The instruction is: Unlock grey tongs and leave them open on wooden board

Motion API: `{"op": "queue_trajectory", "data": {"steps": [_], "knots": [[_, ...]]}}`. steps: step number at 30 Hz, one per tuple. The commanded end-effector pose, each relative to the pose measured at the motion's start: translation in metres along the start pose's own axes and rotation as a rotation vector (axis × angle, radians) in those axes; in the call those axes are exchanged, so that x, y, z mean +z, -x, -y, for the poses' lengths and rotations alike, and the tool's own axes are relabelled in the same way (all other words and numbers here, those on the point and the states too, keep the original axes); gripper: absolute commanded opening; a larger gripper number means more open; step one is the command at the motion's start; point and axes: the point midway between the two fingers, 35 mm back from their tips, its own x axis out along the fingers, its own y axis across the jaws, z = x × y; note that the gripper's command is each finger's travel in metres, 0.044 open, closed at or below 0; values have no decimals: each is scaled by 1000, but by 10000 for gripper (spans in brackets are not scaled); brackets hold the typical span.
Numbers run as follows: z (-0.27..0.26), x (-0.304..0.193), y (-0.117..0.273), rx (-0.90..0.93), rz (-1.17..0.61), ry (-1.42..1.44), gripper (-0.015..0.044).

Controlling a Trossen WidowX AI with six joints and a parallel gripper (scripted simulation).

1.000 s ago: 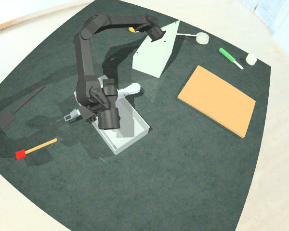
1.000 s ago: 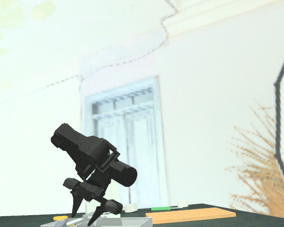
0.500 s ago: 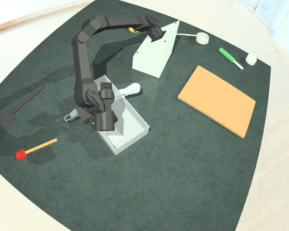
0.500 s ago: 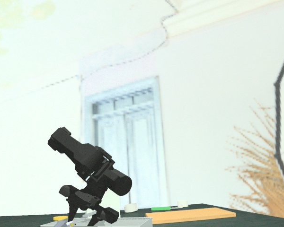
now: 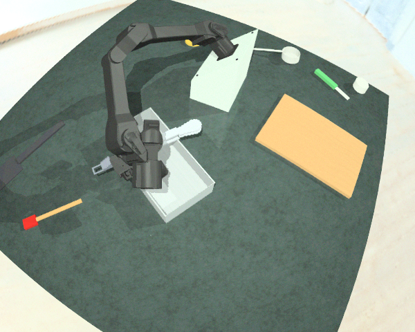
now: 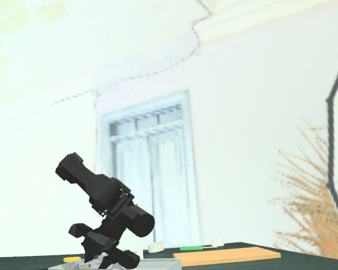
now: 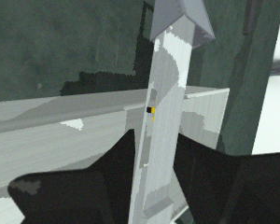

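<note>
Top view: roasting tin (image 5: pixel 190 205) (image 6: pixel 175 264) (image 7: pixel 42 113) sits left of desk centre, well in from the upper-left and lower-left edges. Grey tongs (image 5: pixel 189 128) (image 6: pixel 72 266) (image 7: pixel 167 89) lie across the tin, both ends past its walls; arms together, looped end toward the desk's left edge. Gripper (image 5: pixel 124 170) (image 6: pixel 96 265) (image 7: pixel 147 132) pinches the tongs, one finger against each side in wrist view; fingers point down, tilted, in exterior view. Wooden board (image 5: pixel 313 144) (image 6: pixel 227 256) is flat near the desk's right edge, tongs not on it. Green-handled knife (image 5: pixel 326 79) (image 6: pixel 191 247) and white cylinder (image 5: pixel 360 85) (image 6: pixel 217 242) near the right corner. White cup with long handle (image 5: pixel 290 55) (image 6: pixel 155 247) along the upper-right edge. Red-headed tool (image 5: pixel 30 221) near the lower-left edge, dark spatula (image 5: pixel 7 171) by the left corner.
</note>
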Motion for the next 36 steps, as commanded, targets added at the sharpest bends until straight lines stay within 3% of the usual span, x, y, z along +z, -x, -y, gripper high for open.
{"op": "queue_trajectory", "data": {"steps": [1,10,17,23,36], "knots": [[0,0,0,0,-1,-2,95],[0,0,0,0,-1,-2,35],[4,1,8,7,4,0,-148],[37,-1,63,56,38,16,-150],[39,-2,66,61,38,14,-150]]}}
